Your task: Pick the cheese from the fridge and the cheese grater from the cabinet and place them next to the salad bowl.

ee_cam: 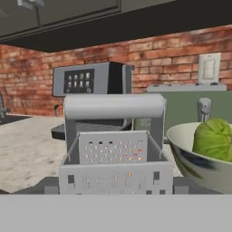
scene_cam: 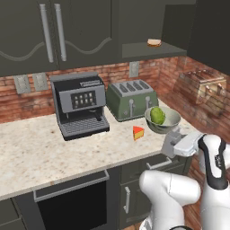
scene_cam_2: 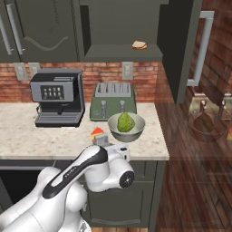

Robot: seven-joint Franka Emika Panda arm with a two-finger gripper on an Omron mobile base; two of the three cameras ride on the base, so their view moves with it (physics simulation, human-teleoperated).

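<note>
While jaws flank it, cheese grater [ee_cam: 115, 154] sits between.

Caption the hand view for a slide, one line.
Cheese grater close before the hand camera, salad bowl beside it, coffee machine behind on the counter.

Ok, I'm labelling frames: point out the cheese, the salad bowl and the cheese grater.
cheese [scene_cam: 138, 132]: left base view, on the orange face of the wedge.
salad bowl [scene_cam: 171, 121]: left base view, on its right rim.
cheese grater [ee_cam: 113, 147]: hand view, on its perforated front face.
</note>
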